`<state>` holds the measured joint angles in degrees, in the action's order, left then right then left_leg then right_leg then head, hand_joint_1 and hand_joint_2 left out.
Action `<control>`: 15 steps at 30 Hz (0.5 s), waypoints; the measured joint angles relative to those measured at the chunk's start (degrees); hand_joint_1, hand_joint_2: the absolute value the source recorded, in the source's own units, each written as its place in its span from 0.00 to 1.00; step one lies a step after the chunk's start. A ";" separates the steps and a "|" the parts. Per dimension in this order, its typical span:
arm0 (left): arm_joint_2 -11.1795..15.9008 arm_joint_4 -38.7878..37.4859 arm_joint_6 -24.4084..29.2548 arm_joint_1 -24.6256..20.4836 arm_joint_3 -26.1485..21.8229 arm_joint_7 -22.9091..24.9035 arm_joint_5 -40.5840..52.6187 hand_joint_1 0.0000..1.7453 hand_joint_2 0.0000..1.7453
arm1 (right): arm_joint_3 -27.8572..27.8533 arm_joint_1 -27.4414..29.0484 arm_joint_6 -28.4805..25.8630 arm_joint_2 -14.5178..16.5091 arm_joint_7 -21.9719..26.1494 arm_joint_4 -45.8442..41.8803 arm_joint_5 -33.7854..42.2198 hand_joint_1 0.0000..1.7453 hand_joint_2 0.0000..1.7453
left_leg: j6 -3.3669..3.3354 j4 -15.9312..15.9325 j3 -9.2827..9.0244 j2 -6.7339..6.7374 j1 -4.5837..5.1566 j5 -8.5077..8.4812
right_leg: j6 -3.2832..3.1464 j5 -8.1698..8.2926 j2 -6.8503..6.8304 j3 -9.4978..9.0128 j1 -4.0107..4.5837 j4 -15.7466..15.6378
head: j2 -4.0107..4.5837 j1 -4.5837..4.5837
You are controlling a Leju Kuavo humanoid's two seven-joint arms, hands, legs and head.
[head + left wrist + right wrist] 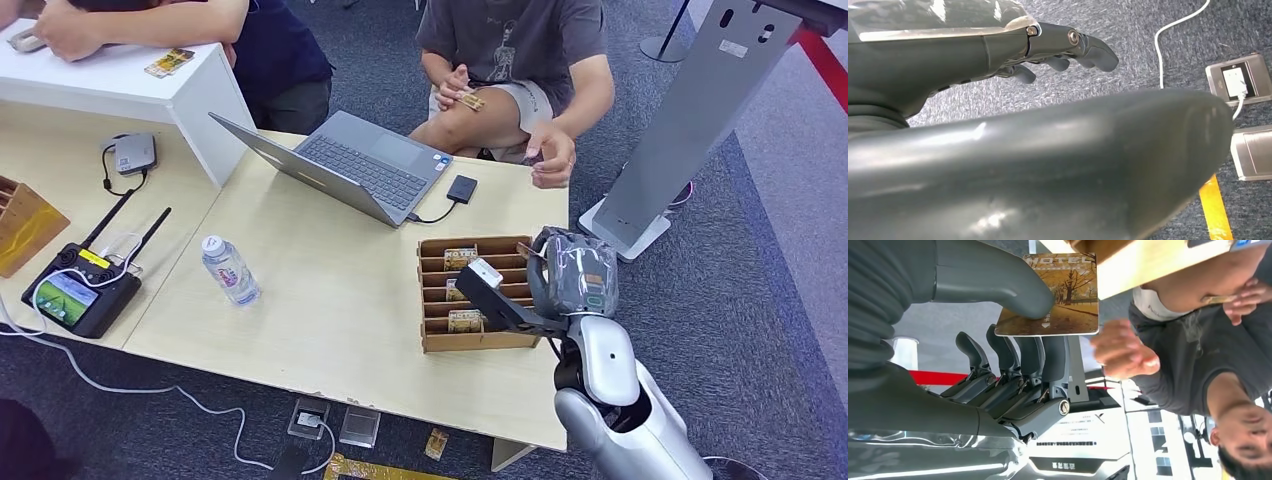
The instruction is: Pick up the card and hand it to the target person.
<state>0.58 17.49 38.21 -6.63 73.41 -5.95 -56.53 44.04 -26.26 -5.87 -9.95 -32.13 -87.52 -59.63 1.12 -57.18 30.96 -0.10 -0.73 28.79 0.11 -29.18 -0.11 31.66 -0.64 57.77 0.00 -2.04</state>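
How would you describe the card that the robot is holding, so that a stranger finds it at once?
Look at the light wooden table, then at the brown slotted card holder near its right end. Just beside it, the right hand pinches the card: an autumn-tree picture marked HOTEL, lifted out, unlike the cards in the slots.

Even, bright indoor light falls from above; the desk [330, 300] shows only soft, short shadows. The head view is sharp, slightly bowed at its edges. Glare streaks the plastic cover on the right hand [572, 272]. In the left wrist view the near thumb [1048, 165] looms blurred, with pale highlights.
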 joint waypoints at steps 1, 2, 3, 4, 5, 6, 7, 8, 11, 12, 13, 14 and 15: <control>0.00 -0.02 -0.03 0.00 0.01 -0.02 0.04 0.00 0.00 | -0.16 0.00 -0.23 -0.13 0.10 -0.49 0.19 0.83 1.00 | 0.00 0.00 0.00 0.00 0.00 0.00 | 0.00 0.00 0.00 0.00 0.00 0.00 | 0.00 0.00; 0.00 -0.04 -0.07 -0.01 0.01 -0.03 0.10 0.00 0.00 | -0.29 0.00 -0.50 -0.25 0.22 -1.00 0.47 0.82 1.00 | 0.00 0.00 0.00 0.00 0.00 0.00 | 0.00 0.00 0.00 0.00 0.00 0.00 | 0.00 -0.01; 0.01 -0.07 -0.13 -0.01 0.01 -0.04 0.17 0.00 0.00 | -0.39 0.01 -0.79 -0.36 0.36 -1.50 0.77 0.82 1.00 | 0.00 0.00 0.00 0.00 0.00 0.00 | 0.00 0.00 0.00 0.00 0.00 0.00 | 0.00 -0.02; 0.01 -0.08 -0.20 -0.01 0.01 -0.04 0.24 0.00 0.00 | -0.51 0.02 -1.05 -0.43 0.45 -1.90 1.04 0.81 1.00 | 0.00 0.00 0.00 0.00 0.00 0.00 | 0.00 0.00 0.00 0.00 0.00 0.00 | 0.00 -0.02; 0.01 -0.09 -0.27 -0.01 0.01 -0.04 0.31 0.00 0.00 | -0.62 0.03 -1.32 -0.51 0.49 -2.26 1.25 0.81 1.00 | 0.00 0.00 0.00 0.00 0.00 0.00 | 0.00 0.00 0.00 0.00 0.00 0.00 | 0.00 -0.03; 0.00 -0.10 -0.33 -0.01 0.01 -0.04 0.40 0.00 0.00 | -0.75 0.05 -1.64 -0.60 0.50 -2.63 1.35 0.81 1.00 | 0.00 0.00 0.00 0.00 0.00 0.00 | 0.00 0.00 0.00 0.00 0.00 0.00 | 0.00 -0.03; 0.01 -0.12 -0.39 -0.01 0.01 -0.04 0.55 0.00 0.00 | -0.94 0.07 -2.07 -0.70 0.50 -3.05 1.37 0.80 1.00 | 0.00 0.00 0.00 0.00 0.00 0.00 | 0.00 0.00 0.00 0.00 0.00 0.00 | 0.00 -0.02; 0.01 -0.13 -0.43 -0.01 0.01 -0.04 0.73 0.00 0.00 | -1.18 0.07 -2.58 -0.78 0.52 -3.46 1.23 0.81 1.00 | 0.00 0.00 0.00 0.00 0.00 0.00 | 0.00 0.00 0.00 0.00 0.00 0.00 | 0.00 -0.02; 0.01 -0.15 -0.52 -0.01 0.03 -0.04 1.35 0.00 0.00 | -1.95 -0.33 -4.36 -1.00 0.78 -4.26 0.28 0.80 1.00 | 0.00 0.00 0.01 0.00 0.00 0.00 | 0.00 0.00 0.00 -0.01 0.00 0.00 | 0.00 -0.02; 0.01 -0.16 -0.54 -0.01 0.08 -0.06 1.58 0.00 0.00 | -2.10 -0.74 -5.00 -1.10 0.99 -4.32 -0.21 0.81 1.00 | 0.00 0.00 0.01 0.00 0.00 0.00 | 0.00 0.00 0.00 -0.01 0.00 0.00 | 0.00 -0.01; 0.01 -0.16 -0.56 -0.02 0.17 -0.10 1.81 0.00 0.00 | -2.30 -1.27 -5.66 -1.20 1.29 -4.30 -0.91 0.81 1.00 | 0.00 0.00 0.01 0.00 0.00 0.00 | 0.00 0.00 0.00 -0.01 0.00 0.00 | 0.00 -0.01; 0.01 -0.17 -0.57 -0.03 0.31 -0.15 2.03 0.00 0.00 | -2.52 -1.85 -6.33 -1.26 1.61 -4.24 -1.70 0.81 1.00 | 0.00 0.00 0.01 0.00 0.00 0.00 | 0.00 0.00 0.00 -0.01 0.00 0.00 | 0.00 -0.02; 0.00 -0.18 -0.57 -0.03 0.44 -0.19 2.26 0.00 0.00 | -2.76 -2.52 -6.99 -1.29 1.95 -4.14 -2.62 0.81 1.00 | 0.00 0.00 0.01 0.00 0.00 0.00 | 0.00 0.00 0.00 -0.02 0.00 0.00 | 0.00 -0.02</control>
<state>0.58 17.31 37.64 -6.66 73.85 -6.14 -54.27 41.28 -28.79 -12.86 -11.24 -30.18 -91.66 -62.25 1.12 -57.18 30.97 -0.10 -0.73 28.78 0.12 -29.17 -0.12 31.64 -0.64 57.77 0.00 -2.05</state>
